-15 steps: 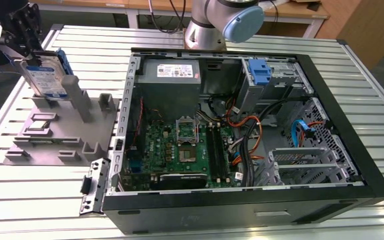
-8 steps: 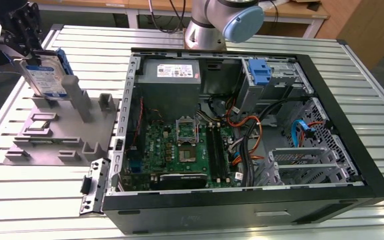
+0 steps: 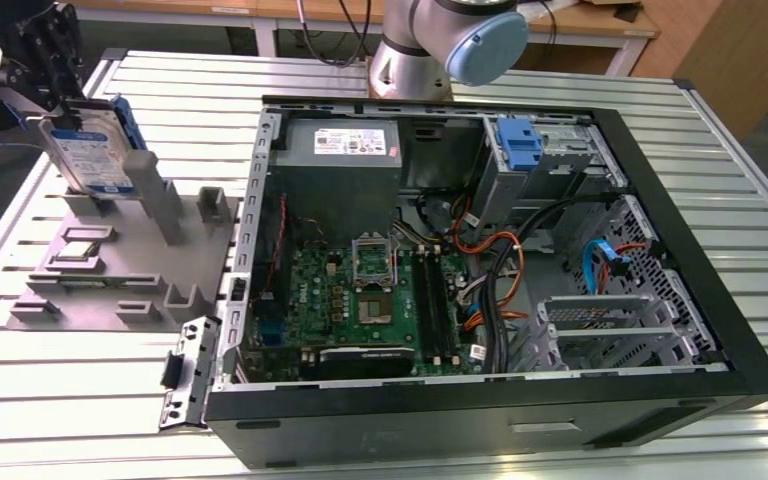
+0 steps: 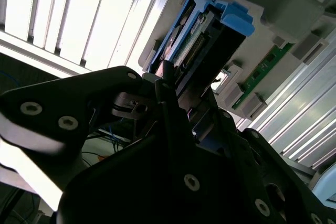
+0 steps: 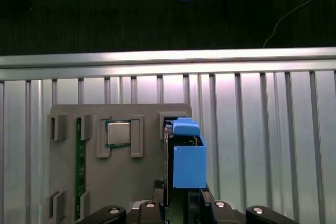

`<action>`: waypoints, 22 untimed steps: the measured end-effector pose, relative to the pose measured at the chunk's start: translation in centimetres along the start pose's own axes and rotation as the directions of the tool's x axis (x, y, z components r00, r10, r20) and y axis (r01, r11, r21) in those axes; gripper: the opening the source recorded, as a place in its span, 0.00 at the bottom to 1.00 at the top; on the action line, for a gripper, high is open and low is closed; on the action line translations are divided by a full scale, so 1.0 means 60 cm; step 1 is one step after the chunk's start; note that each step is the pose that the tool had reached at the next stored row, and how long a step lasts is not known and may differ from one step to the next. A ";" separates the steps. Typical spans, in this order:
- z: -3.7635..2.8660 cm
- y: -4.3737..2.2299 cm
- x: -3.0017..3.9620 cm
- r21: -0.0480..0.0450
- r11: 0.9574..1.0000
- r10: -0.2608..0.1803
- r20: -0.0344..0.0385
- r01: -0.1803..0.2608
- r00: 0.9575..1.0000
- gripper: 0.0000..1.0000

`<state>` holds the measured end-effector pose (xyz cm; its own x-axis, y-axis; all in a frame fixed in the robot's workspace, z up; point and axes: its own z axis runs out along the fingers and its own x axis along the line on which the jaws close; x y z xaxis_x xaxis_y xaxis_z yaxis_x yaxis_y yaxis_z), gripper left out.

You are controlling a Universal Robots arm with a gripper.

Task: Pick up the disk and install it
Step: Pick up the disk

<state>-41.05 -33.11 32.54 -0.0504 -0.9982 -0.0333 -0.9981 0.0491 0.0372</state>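
Exterior view: your gripper (image 3: pixel 61 108), jaws clamped on the disk (image 3: pixel 91 155), holds it tilted over the grey fixture (image 3: pixel 104 265) near the tabletop (image 3: pixel 51 410) edge at the exterior view's left.

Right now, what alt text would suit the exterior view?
A black robot gripper clamps the top of an upright silver hard disk with blue rails at a grey parts holder. To the exterior view's right, an open black computer case lies on a slatted metal table.
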 end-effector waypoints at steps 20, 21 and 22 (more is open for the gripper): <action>-0.011 0.000 0.000 0.000 1.000 0.000 0.001 0.000 1.000 0.35; -0.013 0.000 0.000 0.000 1.000 0.000 0.001 0.000 1.000 0.35; -0.015 0.000 -0.001 0.000 1.000 0.000 0.001 0.000 1.000 0.35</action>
<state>-41.05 -33.11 33.42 -0.0504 -0.9981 -0.0341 -0.9981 0.0491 0.0373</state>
